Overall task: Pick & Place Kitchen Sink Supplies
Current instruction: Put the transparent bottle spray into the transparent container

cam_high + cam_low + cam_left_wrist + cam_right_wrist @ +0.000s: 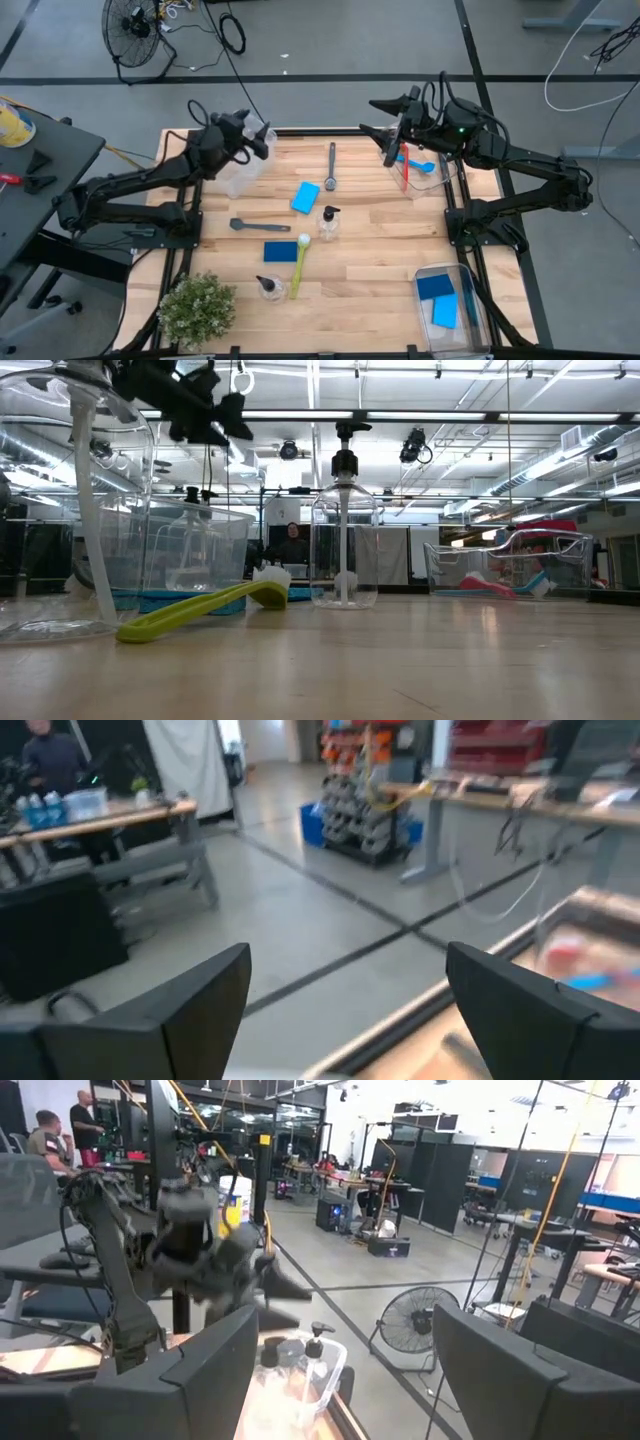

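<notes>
Loose on the wooden table lie a grey brush [331, 165], a light blue sponge [306, 197], a dark grey brush [256, 226], a dark blue sponge [281, 250] and a yellow-green brush [299, 265] [205, 608]. Two clear bottles with black tops [328, 222] [268, 288] stand upright among them. My left gripper [262, 140] [348, 970] hangs open above the far-left clear bin [240, 168], which holds bottles [300, 1355]. My right gripper [372, 118] [348, 1330] waits open over the far-right bin [428, 172], where a red and a blue brush lie.
A third clear bin [452, 298] with blue sponges sits at the near right corner. A bushy green potted plant [197, 308] stands at the near left corner. A fan [133, 30] and cables lie on the floor beyond the far edge.
</notes>
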Robot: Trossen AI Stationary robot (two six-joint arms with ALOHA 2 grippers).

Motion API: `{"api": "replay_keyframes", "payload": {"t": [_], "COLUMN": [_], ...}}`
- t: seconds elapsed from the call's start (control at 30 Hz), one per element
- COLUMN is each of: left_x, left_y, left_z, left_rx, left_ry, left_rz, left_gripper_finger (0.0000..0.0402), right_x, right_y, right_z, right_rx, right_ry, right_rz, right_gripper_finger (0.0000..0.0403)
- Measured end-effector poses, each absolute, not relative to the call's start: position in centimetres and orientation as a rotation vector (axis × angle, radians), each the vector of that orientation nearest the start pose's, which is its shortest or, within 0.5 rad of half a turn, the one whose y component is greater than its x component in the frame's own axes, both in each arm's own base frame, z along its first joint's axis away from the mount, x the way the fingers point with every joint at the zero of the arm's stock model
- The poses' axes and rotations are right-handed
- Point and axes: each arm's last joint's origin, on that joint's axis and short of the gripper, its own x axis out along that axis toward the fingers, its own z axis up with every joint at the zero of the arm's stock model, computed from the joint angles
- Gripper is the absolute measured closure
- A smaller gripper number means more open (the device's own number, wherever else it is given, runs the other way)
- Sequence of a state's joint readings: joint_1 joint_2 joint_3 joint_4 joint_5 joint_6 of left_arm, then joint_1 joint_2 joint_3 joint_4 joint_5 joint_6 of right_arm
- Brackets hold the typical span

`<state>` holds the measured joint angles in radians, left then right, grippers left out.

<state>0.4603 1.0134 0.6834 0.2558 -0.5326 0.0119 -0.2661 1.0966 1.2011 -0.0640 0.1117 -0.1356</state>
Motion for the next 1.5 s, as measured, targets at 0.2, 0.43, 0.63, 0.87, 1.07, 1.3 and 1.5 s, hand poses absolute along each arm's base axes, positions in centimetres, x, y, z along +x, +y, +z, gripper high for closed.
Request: {"api": "replay_keyframes", "payload": {"t": [0.2,0.43,0.63,0.87,1.07,1.3,1.5], "left_x": [20.0,21.0,21.9,22.5,22.6,22.7,22.6], "left_y": [10.6,8.6,6.3,3.9,2.6,1.6,1.4], "left_z": [32.4,33.3,33.3,33.3,33.2,33.2,33.2], "left_rx": [0.011,0.011,0.005,0.005,0.002,0.002,0.001], "left_ry": [0.007,-0.017,-0.019,-0.019,-0.017,-0.009,-0.009], "left_rz": [0.878,0.753,0.602,0.457,0.413,0.428,0.464], "left_gripper_finger": [0.0061,0.0061,0.0061,0.006,0.0061,0.0061,0.006], "right_x": [22.5,22.5,22.3,22.8,24.0,25.5,26.6], "right_y": [-6.2,-5.8,-5.3,-4.1,-3.4,-1.8,-0.5], "right_z": [42.1,40.7,39.2,37.8,36.8,35.2,34.0], "right_rx": [-0.131,-0.036,0.015,-0.055,-0.037,-0.019,-0.013], "right_ry": [0.043,0.175,0.325,0.456,0.501,0.593,0.657], "right_rz": [-0.275,-0.168,-0.093,-0.014,0.02,0.067,0.089], "right_gripper_finger": [0.0101,0.0101,0.0101,0.0101,0.0101,0.0101,0.0101]}}
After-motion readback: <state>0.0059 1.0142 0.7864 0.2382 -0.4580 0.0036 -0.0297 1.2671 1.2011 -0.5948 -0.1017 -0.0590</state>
